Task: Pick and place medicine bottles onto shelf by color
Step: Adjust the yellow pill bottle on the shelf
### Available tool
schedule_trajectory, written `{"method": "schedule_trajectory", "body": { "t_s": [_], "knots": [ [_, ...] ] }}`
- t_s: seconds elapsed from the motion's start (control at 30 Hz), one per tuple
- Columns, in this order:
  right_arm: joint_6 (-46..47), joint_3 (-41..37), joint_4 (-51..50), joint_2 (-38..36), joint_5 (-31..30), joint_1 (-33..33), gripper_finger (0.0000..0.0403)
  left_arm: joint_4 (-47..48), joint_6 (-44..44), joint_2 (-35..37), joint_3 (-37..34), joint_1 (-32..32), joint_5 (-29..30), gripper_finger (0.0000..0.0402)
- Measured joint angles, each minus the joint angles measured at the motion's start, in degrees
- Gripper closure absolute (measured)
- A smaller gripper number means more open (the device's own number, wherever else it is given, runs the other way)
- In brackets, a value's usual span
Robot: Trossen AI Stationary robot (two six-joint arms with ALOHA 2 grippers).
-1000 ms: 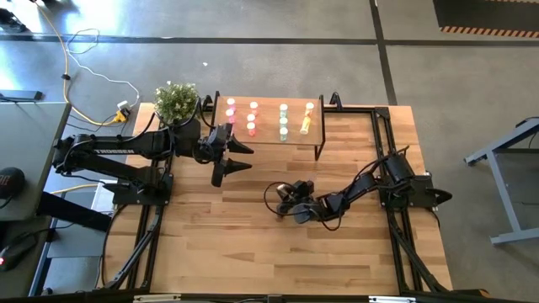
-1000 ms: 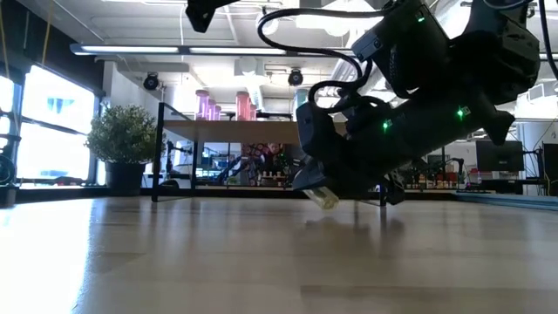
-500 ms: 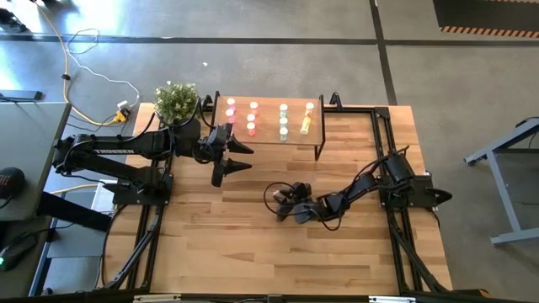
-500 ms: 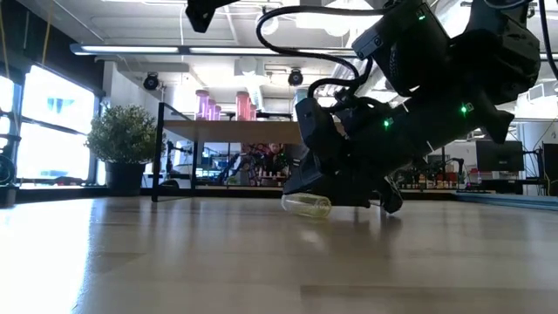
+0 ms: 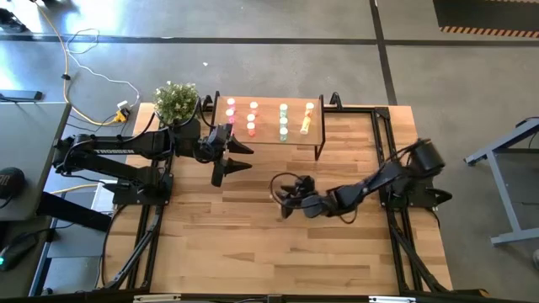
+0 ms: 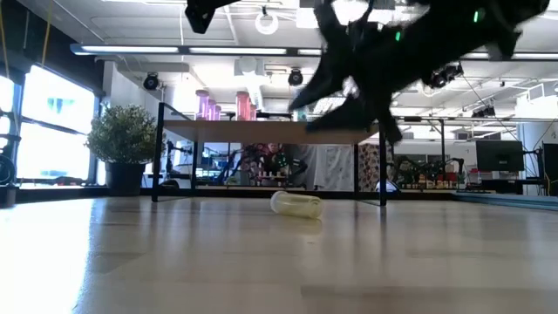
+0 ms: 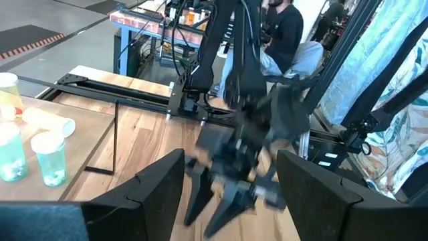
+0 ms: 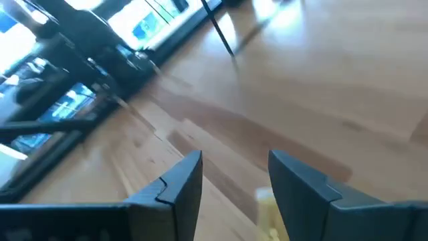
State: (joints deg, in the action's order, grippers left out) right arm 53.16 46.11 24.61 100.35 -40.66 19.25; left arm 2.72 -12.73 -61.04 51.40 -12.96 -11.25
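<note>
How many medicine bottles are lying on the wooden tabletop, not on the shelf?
1. A pale bottle lies on its side on the tabletop, below the raised right gripper. The arms could hide others.

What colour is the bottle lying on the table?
Pale yellow bottle, seen best in the low view.

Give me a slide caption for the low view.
Pale yellow bottle lies on its side on the tabletop, right gripper open above it.
</note>
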Motion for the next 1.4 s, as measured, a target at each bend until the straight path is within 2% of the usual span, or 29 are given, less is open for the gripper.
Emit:
{"method": "schedule_trajectory", "body": {
  "t_s": [0.23, 0.4, 0.5, 0.7, 0.87, 0.97, 1.1, 1.23, 1.4],
  "knots": [
    [-9.2, 0.0, -9.1, -15.6, 0.8, -1.4, 0.0240, 0.3, 0.3, 0.0, 0.0, 0.0, 0.0, 0.0174],
    [-20.7, 0.0, -12.9, -25.9, 7.9, -5.9, 0.0240, 0.5, 0.3, 0.0, 0.0, 0.0, 0.1, 0.0174],
    [-27.9, 0.0, -13.5, -30.7, 13.2, -9.9, 0.0240, 0.5, 0.3, 0.0, 0.0, 0.0, 1.7, 0.0174],
    [-39.9, 0.0, -16.2, -39.0, 19.6, -19.5, 0.0240, 0.5, -1.6, 0.0, 0.0, 0.0, 8.3, 0.0174],
    [-47.9, 0.0, -18.1, -44.7, 26.3, -29.0, 0.0240, 0.5, -2.9, 0.0, 0.0, 0.0, 10.5, 0.0174],
    [-51.8, 0.1, -19.3, -47.0, 31.5, -35.0, 0.0231, 0.5, -4.7, 0.0, 0.0, 0.0, 10.5, 0.0174],
    [-58.8, 5.7, -29.4, -47.1, 35.6, -41.7, 0.0211, 1.0, -6.6, 0.0, 0.0, 0.0, 10.5, 0.0174],
    [-70.3, 14.8, -42.1, -43.9, 39.3, -47.2, 0.0200, 1.6, -8.3, 0.0, 0.0, 0.0, 10.6, 0.0174],
    [-79.9, 25.9, -55.0, -37.2, 48.2, -53.3, 0.0198, 3.5, -9.7, 0.0, 0.0, 0.0, 13.1, 0.0174]
  ]
}}
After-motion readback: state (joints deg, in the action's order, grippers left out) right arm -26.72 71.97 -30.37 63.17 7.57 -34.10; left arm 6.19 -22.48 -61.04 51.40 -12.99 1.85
